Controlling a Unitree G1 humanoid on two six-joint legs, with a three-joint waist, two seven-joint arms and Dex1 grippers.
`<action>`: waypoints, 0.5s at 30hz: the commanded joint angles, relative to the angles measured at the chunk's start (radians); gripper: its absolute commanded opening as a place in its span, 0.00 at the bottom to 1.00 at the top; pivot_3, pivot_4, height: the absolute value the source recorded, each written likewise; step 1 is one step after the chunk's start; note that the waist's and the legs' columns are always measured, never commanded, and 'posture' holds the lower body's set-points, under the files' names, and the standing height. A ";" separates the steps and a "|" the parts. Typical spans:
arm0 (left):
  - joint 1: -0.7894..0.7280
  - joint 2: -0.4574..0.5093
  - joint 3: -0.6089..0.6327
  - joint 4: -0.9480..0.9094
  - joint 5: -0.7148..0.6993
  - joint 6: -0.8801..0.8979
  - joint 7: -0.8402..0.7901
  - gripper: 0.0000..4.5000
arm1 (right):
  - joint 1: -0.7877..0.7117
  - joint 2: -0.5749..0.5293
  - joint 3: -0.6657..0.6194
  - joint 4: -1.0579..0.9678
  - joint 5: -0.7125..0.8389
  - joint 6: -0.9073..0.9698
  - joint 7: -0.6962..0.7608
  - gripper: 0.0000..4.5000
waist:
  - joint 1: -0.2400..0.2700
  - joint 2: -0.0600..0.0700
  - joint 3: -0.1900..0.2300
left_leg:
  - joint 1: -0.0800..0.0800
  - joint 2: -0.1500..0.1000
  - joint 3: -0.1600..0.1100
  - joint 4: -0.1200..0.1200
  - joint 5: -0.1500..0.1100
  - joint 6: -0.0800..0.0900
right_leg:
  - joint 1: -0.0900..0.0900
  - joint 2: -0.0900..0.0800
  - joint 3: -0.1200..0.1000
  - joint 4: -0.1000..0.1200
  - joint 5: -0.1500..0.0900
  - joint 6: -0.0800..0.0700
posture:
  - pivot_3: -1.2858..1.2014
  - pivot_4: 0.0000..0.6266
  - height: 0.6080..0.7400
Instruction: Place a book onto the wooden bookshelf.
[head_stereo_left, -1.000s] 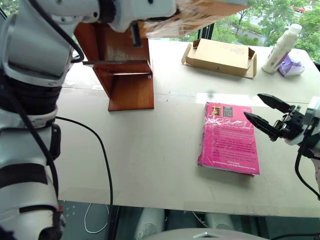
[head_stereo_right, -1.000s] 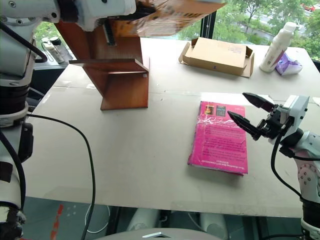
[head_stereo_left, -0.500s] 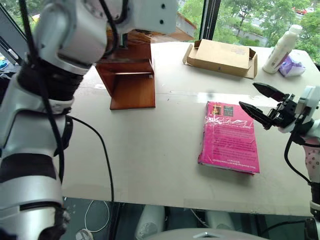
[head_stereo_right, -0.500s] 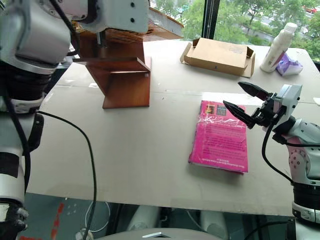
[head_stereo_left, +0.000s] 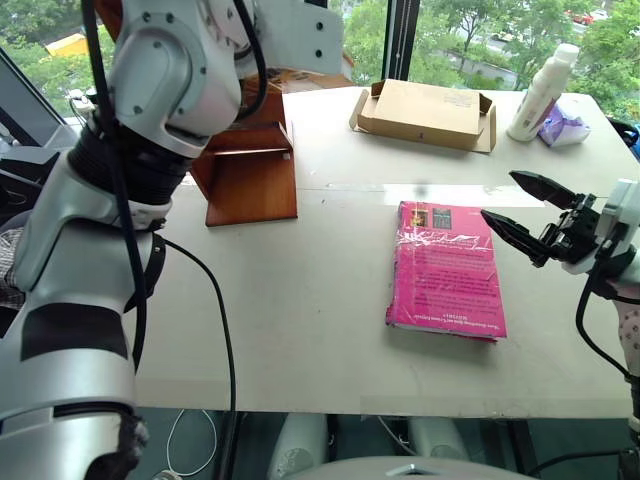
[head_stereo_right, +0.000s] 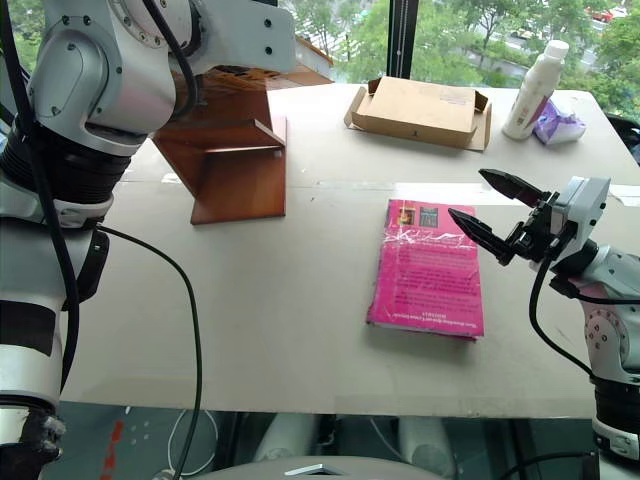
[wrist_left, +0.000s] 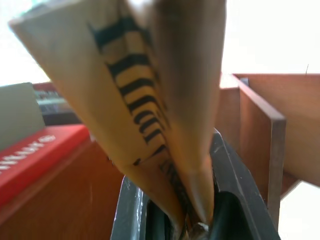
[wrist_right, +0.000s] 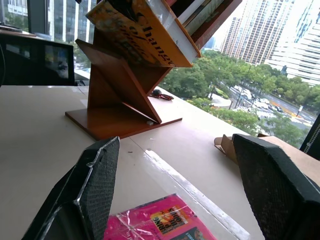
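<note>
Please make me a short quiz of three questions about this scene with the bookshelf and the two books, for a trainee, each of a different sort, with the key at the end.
1. True or false: the pink book lies flat on the table.
2. Which gripper holds the yellow-orange book? A) the left gripper B) the right gripper C) neither
3. Fill in: the right gripper's jaws stand ____ beside the pink book.

Key
1. True.
2. A. Its jaws are shut on the book, which is at the wooden bookshelf.
3. Open, with nothing between them.
</note>
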 joint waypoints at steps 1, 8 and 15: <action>-0.008 0.018 0.027 -0.027 0.057 0.042 -0.037 0.03 | -0.026 -0.003 -0.015 0.006 0.004 -0.030 0.012 0.79 | 0.002 0.000 0.000 | -0.002 0.000 0.000 0.000 0.000 0.000 | -0.002 0.000 0.000 0.000 0.000 0.000 | 0.52 0.24 1.00; 0.090 -0.004 0.035 -0.027 0.112 0.089 -0.023 0.03 | -0.036 -0.025 -0.032 0.052 0.006 -0.046 0.050 0.79 | 0.001 0.001 0.000 | -0.004 0.000 0.000 0.000 0.000 0.000 | -0.004 0.000 0.000 0.000 0.000 0.000 | 0.52 0.24 1.00; 0.135 -0.037 0.092 -0.088 0.111 0.180 -0.053 0.32 | 0.005 -0.052 -0.075 0.035 0.028 -0.037 0.061 0.79 | -0.001 0.003 -0.001 | -0.001 0.001 0.000 0.000 0.000 0.000 | -0.002 0.001 0.001 0.001 0.000 0.000 | 0.52 0.24 1.00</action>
